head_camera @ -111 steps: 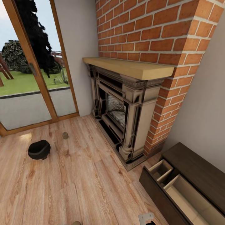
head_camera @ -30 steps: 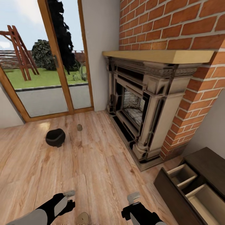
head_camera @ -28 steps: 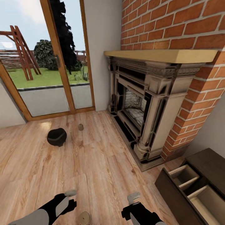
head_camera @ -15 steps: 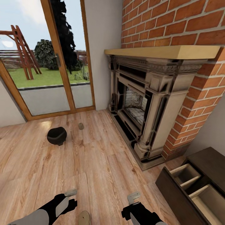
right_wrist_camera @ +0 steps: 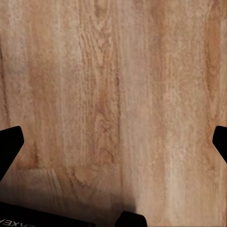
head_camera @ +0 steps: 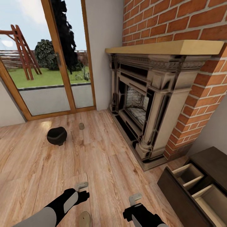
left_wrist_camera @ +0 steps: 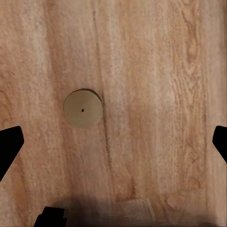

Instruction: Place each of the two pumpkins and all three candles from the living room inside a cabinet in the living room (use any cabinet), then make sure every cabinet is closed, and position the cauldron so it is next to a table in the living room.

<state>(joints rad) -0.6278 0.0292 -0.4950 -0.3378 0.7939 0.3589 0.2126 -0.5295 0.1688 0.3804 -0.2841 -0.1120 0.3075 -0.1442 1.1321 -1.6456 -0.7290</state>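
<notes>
1. Compared with half a second ago, the left arm has pushed forward over the wooden floor [head_camera: 104, 164]; the left claw [head_camera: 82, 186] now sits further ahead in the head view, while the right claw [head_camera: 135, 199] has stayed where it was. The room itself has hardly shifted in frame.
2. Left claw state: in the left wrist view its dark fingertips [left_wrist_camera: 9, 146] stand at opposite edges of the picture, so it is spread wide and empty. Right claw: the same wide, empty stance in the right wrist view, with bare floorboards beneath.
3. A candle [left_wrist_camera: 83, 109], a tan disc with a central wick dot, stands upright on the floor below the left claw, off-centre between the fingers. In the head view it sits just behind that claw.
4. A second candle [head_camera: 81, 126] stands on the floor near the glass door [head_camera: 47, 78], just beside the cauldron [head_camera: 57, 136], which rests well apart from any tabletop.
5. The cabinet [head_camera: 201, 176] stands right of the fireplace [head_camera: 142, 104] with two drawers pulled out, their pale insides showing no contents.
6. Judgement: the left arm is lining up on the near candle. The claw must centre over it before descending. Collection, drawer closing and the cauldron placement remain outstanding.
</notes>
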